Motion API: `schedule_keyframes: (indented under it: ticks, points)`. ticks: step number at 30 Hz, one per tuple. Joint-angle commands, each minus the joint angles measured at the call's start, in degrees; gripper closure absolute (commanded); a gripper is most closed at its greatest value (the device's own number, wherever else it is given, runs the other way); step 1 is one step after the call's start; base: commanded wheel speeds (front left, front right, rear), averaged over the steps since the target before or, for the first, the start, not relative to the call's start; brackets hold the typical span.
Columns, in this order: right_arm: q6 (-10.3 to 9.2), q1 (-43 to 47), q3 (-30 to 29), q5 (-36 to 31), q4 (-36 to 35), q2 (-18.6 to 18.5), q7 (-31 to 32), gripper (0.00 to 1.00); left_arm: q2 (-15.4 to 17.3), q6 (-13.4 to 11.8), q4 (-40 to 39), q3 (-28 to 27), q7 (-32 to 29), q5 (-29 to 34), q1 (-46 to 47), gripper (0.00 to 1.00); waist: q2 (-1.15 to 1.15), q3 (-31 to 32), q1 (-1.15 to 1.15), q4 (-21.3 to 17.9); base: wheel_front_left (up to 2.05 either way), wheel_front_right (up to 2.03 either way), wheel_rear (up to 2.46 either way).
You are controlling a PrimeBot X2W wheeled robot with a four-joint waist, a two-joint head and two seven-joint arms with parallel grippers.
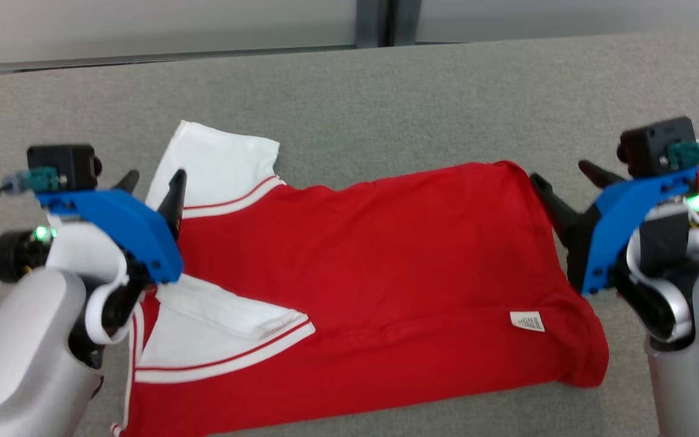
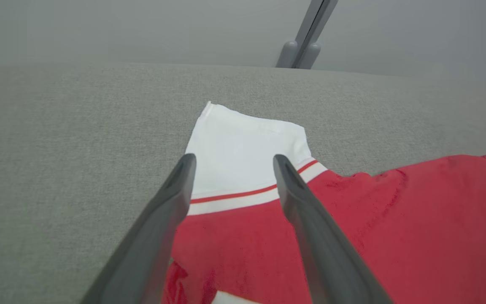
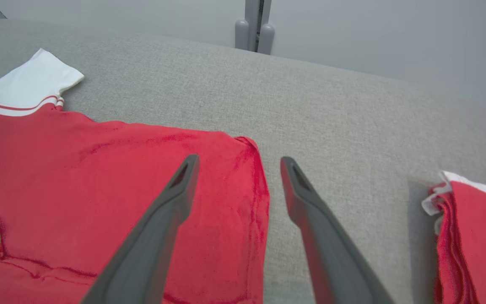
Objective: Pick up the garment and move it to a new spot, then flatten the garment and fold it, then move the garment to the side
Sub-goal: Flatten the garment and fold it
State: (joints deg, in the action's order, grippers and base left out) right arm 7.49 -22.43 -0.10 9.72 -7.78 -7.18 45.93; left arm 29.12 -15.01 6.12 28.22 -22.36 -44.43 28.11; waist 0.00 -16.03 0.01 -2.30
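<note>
Red short-sleeved shirt with white sleeves and red-and-white trim (image 1: 374,261) lies flat across the grey fabric-covered table (image 1: 386,103). Its sleeve end is toward the robot's left and its hem toward the right.

Far white sleeve (image 1: 216,164) is spread out on the table. Near white sleeve (image 1: 216,328) is folded in over the red body. Small white label (image 1: 526,321) faces up near the hem.

Left gripper (image 1: 155,177) is above the far shoulder seam, jaws apart with nothing between them. The left wrist view shows its fingers straddling the trim band.

Right gripper (image 1: 559,172) is at the far hem corner, jaws apart and empty, with one finger over red cloth and the other over bare table. I cannot tell if the tips touch the fabric.

A stack of folded red cloth with a white edge (image 3: 471,236) sits apart, further to the right.
</note>
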Motion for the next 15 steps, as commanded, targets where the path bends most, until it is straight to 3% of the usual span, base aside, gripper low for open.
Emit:
schedule_keyframes:
  ticks: [1, 9, 12, 15]
  points:
    - [0.01, -5.66, 2.77, 1.97, 3.34, -1.39, 0.33, 0.0, -0.16, 2.39, 4.02, -1.03, -1.48, -1.59, 4.61, 0.0, 0.0, -2.6, -0.01, -0.92, 0.0, 0.0, 0.0]
    - [0.01, -22.13, 12.11, 6.24, 14.65, -2.83, -2.47, 0.0, 6.22, 14.75, 13.52, -1.07, -12.84, -5.9, 18.74, 0.0, 0.0, -10.12, -0.01, -6.25, 0.0, 0.0, 0.0]
    - [0.01, -25.18, 14.18, 7.22, 16.73, -2.43, -4.27, 0.0, 8.16, 16.91, 14.4, -1.17, -16.82, -7.28, 21.41, 0.0, 0.0, -12.16, -0.01, -7.67, 0.0, 0.0, 0.0]
    - [0.01, -27.15, 15.44, 8.08, 18.16, -2.12, -6.08, 0.0, 9.79, 16.41, 15.04, -1.02, -19.69, -6.98, 23.34, 0.0, 0.0, -13.66, -0.01, -8.93, 0.0, 0.0, 0.0]
